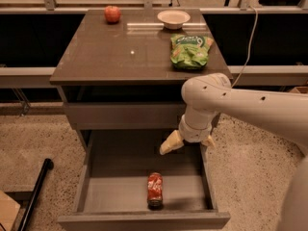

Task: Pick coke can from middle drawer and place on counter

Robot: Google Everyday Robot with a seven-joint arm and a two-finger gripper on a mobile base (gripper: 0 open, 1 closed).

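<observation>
The coke can [155, 189] lies on its side on the grey floor of the open middle drawer [115, 191], near the front and a little right of centre. My gripper [190, 142] hangs over the back right part of the drawer, above and behind the can and not touching it. Its cream fingers [171, 143] are spread apart and hold nothing. The glossy grey-brown counter [110, 52] tops the cabinet above.
On the counter are a red apple [112, 13] at the back left, a white bowl [173, 18] at the back, and a green chip bag [191, 50] at the right. A closed drawer front [120, 114] sits above the open one. A black pole [33, 194] leans on the speckled floor at the left.
</observation>
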